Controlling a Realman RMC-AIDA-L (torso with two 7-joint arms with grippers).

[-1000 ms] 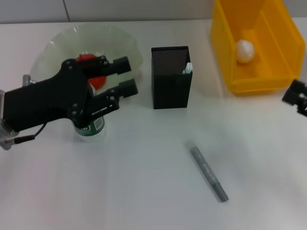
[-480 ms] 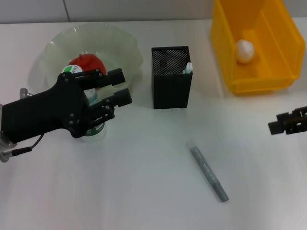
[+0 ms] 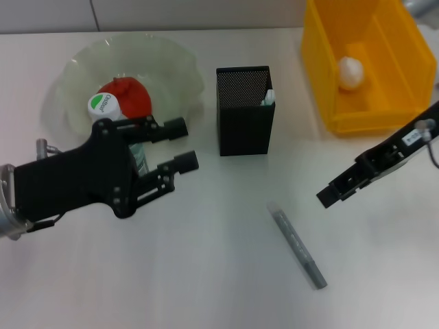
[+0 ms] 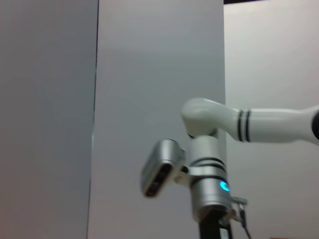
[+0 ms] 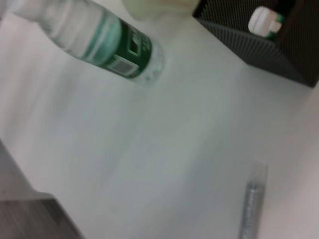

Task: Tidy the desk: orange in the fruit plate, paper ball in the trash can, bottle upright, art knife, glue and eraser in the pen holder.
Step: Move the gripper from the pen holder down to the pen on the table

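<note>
The bottle (image 3: 104,105) stands upright by the near rim of the fruit plate (image 3: 171,58). Its body is partly hidden behind my left gripper (image 3: 181,144), which is open and empty with its fingers pointing at the pen holder (image 3: 245,116). The orange (image 3: 130,94) lies in the plate. The glue's white tip (image 3: 269,97) sticks out of the holder. The art knife (image 3: 299,248) lies on the table in front of the holder. My right gripper (image 3: 329,195) hovers to the right of the knife. The paper ball (image 3: 350,72) is in the trash can (image 3: 322,75). The eraser is not in view.
The right wrist view shows the bottle (image 5: 102,37), the pen holder (image 5: 284,50) with the glue tip (image 5: 264,20), and the art knife (image 5: 250,204) on the white table. The left wrist view shows only a wall and my right arm.
My left gripper has drawn back toward the near side, so the cap now shows. My right arm has swung in from the right edge toward the art knife.
</note>
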